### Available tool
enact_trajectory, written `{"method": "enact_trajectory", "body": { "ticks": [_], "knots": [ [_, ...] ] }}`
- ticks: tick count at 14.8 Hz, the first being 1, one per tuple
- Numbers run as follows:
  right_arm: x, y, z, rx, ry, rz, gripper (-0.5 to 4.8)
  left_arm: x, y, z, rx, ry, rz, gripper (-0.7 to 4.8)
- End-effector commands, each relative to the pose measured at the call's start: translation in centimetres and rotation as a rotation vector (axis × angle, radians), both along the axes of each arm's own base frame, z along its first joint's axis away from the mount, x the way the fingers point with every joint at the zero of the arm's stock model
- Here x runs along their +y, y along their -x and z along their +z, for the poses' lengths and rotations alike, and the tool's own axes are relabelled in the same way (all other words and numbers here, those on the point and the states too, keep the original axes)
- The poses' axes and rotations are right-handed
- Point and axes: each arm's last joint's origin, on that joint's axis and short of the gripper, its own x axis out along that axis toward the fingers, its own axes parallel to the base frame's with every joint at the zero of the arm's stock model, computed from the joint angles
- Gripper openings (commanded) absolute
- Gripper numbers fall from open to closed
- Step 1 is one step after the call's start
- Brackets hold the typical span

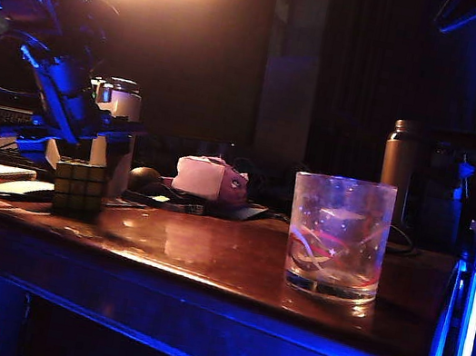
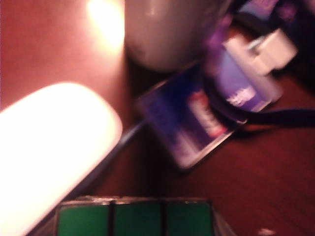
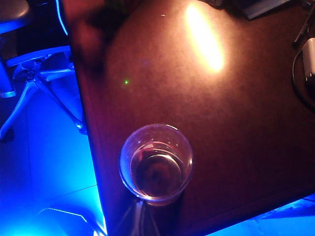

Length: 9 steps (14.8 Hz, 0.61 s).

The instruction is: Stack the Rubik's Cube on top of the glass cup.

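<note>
The Rubik's Cube [image 1: 79,186] sits on the brown table [image 1: 206,255] at the left, its tiles dim and yellowish. In the left wrist view a row of its green tiles [image 2: 135,219] shows very close to the camera. My left gripper [image 1: 89,141] hangs right over the cube, dark against the background. Its fingers are in neither view clearly, so I cannot tell whether it touches the cube. The glass cup [image 1: 337,237] with red and white swirls stands upright near the table's right front corner, seen empty from above [image 3: 155,163]. My right gripper's shut fingertips show at the bottom edge of its wrist view.
A white mouse [image 1: 24,188] [image 2: 49,147] lies beside the cube. Behind it are a pale mug [image 2: 167,29], a badge card on a lanyard [image 2: 192,123], a pink cloth [image 1: 210,180] and a tall bottle [image 1: 400,160]. A chair base [image 3: 34,83] stands off the table's edge.
</note>
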Motion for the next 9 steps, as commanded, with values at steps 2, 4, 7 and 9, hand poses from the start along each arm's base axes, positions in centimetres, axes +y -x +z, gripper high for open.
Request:
{"method": "enact_trajectory", "body": {
  "ticks": [2, 4, 7, 9],
  "knots": [
    [0.0, 0.0, 0.3, -0.017, -0.014, 0.000, -0.01, -0.4, 0.0, 0.2, -0.011, 0.033, -0.034, 2.09],
    [0.0, 0.0, 0.3, -0.017, -0.014, -0.001, -0.01, -0.6, 0.0, 0.3, -0.001, 0.082, -0.091, 2.05],
    [0.0, 0.0, 0.3, -0.018, -0.014, -0.001, -0.01, -1.5, 0.1, 0.8, -0.012, 0.118, -0.187, 2.05],
    [0.0, 0.0, 0.3, -0.021, -0.016, -0.001, -0.01, -2.8, 0.3, 1.2, -0.045, 0.113, -0.296, 2.05]
  ]
}}
